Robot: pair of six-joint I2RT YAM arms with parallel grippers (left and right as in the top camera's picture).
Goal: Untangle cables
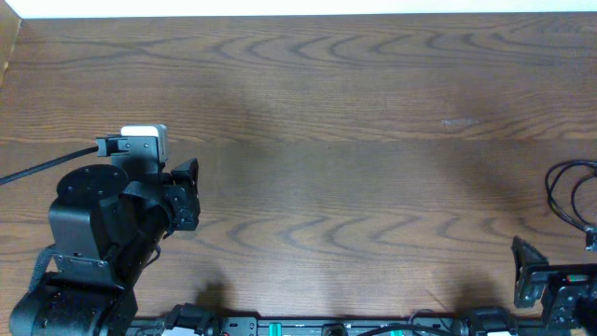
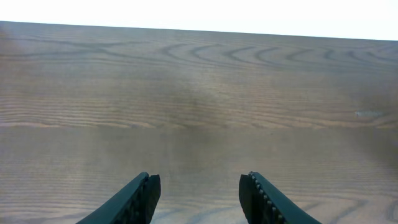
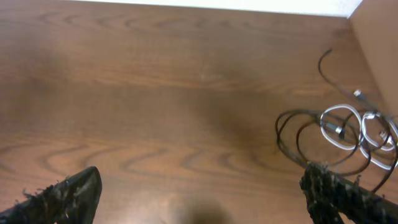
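Observation:
The cables are a tangle of thin black loops with a white cord looped through them. They lie at the table's right edge. My right gripper is wide open and empty. It sits near the front right corner, just short of the tangle, and its right finger is high above the nearest black loop. My left gripper is far from the cables on the left side. It is open over bare wood, with nothing between its fingers.
A light wooden wall rises on the right behind the cables. A thick black wire runs from the left arm off the left edge. The table's far edge meets a white surface.

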